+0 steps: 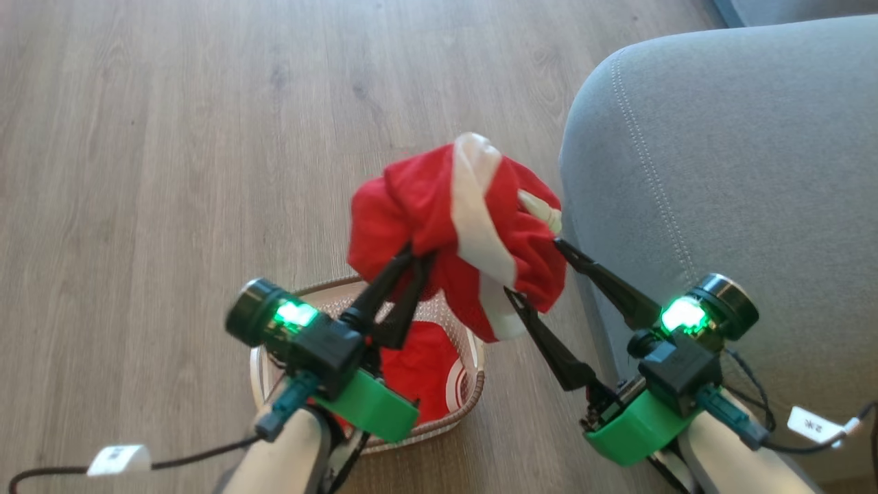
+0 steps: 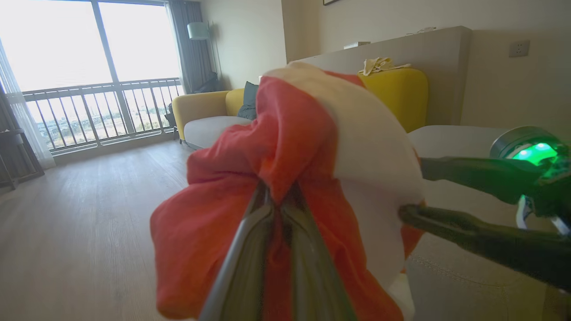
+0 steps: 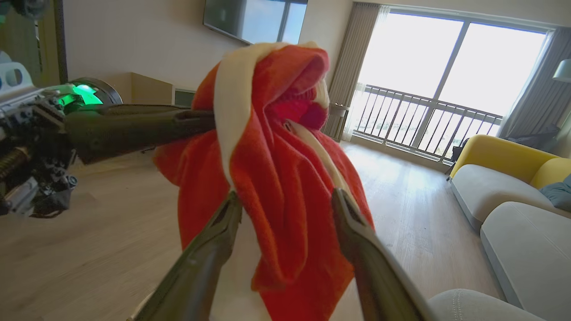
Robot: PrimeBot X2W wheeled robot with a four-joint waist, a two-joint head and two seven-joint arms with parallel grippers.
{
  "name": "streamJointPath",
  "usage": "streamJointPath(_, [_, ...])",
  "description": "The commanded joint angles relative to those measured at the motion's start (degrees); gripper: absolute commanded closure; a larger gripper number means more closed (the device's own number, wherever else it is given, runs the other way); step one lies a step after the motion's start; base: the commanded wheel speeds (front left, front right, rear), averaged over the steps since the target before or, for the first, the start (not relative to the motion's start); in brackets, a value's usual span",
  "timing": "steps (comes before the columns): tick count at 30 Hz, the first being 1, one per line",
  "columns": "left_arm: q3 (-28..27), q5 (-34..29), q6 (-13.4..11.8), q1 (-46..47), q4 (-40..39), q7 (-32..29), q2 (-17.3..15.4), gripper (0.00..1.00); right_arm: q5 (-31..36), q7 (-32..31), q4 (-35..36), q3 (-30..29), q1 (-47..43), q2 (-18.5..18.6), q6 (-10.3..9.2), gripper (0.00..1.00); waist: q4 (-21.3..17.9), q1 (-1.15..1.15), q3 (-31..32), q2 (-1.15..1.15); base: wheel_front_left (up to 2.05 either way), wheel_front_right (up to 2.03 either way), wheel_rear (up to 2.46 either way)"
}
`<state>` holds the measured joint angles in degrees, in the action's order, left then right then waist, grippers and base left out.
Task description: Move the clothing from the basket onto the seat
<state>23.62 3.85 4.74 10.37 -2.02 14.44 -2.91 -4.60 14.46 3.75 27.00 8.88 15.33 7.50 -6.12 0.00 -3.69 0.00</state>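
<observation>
A bright red garment with a broad white stripe (image 1: pixel 425 206) hangs in the air above the floor, just left of the grey seat (image 1: pixel 720 171). My left gripper (image 1: pixel 415 255) is shut on a fold at its lower left, also seen in the left wrist view (image 2: pixel 276 196). My right gripper (image 1: pixel 531 266) stands open at the garment's right side, its fingers straddling the hanging cloth (image 3: pixel 285 147). A second red garment (image 1: pixel 418 370) lies in the cream basket (image 1: pixel 473 391) on the floor below, partly hidden by my left wrist.
Wooden floor (image 1: pixel 171 137) stretches left and ahead of the basket. A yellow and grey sofa (image 3: pixel 504 178) stands farther off near a large window with a balcony rail (image 3: pixel 424 120). Tagged cables (image 1: pixel 120 460) trail from both wrists.
</observation>
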Motion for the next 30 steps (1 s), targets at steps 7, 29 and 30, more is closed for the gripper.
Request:
streamJointPath(7, [2.2,-2.4,1.7,3.4,-1.2,0.6,-0.7,1.00,0.6,0.5,-1.0,2.9,5.2,0.9,-0.01,0.00,1.0,0.00,-0.9,0.00,0.00,0.00,0.00])
streamJointPath(29, [8.1,0.4,2.7,4.4,-1.1,0.6,-1.7,1.00,-0.8,0.5,-5.6,3.4,8.2,-2.3,-0.01,1.00,2.3,0.00,-1.2,0.00,0.00,0.00,0.00])
streamJointPath(30, [7.9,0.4,2.7,4.4,-1.1,0.6,-1.7,1.00,-0.8,0.5,-5.4,3.1,8.1,-2.4,-0.01,1.00,2.3,0.00,-1.2,0.00,0.00,0.00,0.00])
